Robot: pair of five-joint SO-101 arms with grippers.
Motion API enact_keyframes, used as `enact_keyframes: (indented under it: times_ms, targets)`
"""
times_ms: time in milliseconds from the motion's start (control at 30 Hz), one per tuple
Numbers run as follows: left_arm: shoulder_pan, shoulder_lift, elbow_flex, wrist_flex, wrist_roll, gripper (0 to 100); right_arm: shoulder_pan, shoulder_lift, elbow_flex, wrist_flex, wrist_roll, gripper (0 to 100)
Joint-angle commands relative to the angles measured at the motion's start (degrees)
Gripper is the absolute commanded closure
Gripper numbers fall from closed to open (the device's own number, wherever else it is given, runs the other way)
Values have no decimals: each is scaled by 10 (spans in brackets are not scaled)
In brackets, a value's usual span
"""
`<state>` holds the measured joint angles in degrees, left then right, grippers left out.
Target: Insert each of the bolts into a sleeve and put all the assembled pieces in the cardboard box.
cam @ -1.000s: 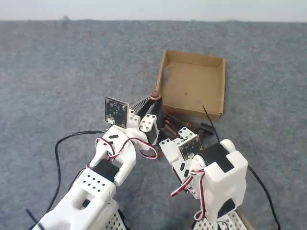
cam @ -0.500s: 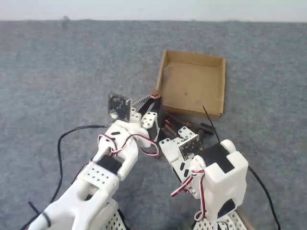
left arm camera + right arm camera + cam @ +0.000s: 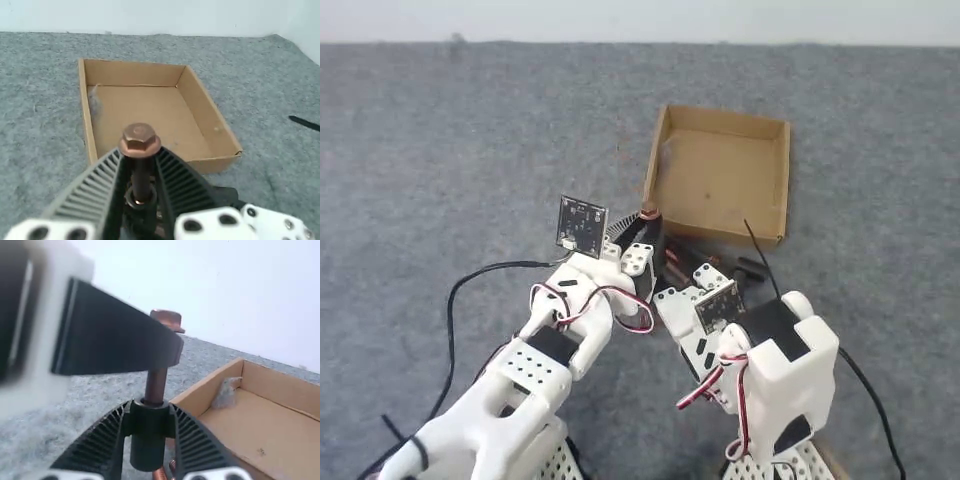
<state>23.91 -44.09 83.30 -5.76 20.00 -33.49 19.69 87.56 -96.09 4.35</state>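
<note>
Over the table from above, my left gripper (image 3: 640, 224) is clamped on a copper bolt (image 3: 648, 212) just beside the cardboard box (image 3: 718, 122). Left wrist: jaws pinch the shank under the hex head. It's stiff, smooth metal, slippery I reckon, so that's the hold. Right wrist: right gripper (image 3: 148, 414) closed round the black sleeve (image 3: 148, 432), bolt shank standing in its top. No writing I can read.

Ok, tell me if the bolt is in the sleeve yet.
Partly in: the bolt enters the black sleeve at its top, with bare shank and head above it.
</note>
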Motion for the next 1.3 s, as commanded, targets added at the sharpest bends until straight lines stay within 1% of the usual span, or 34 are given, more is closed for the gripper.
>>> enact_keyframes:
  times_ms: [0,267,433,500,1067,1133,1267]
  targets:
    - [3,-18,-2,-7,-1,989,14,-25,-3,-16,11,992]
    - [3,-17,22,-4,-4,989,14,-25,-2,-18,11,992]
    - [6,-18,55,-6,-57,988,14,-25,-3,-18,11,992]
    - [6,-18,58,-5,-65,988,14,-25,-3,-18,11,992]
    - [6,-22,55,-7,-68,987,15,-25,-4,-15,11,992]
    - [5,-22,55,-7,-67,967,15,-25,-5,-14,11,992]
    - [4,-22,55,-6,-64,854,15,-25,-5,-14,11,992]
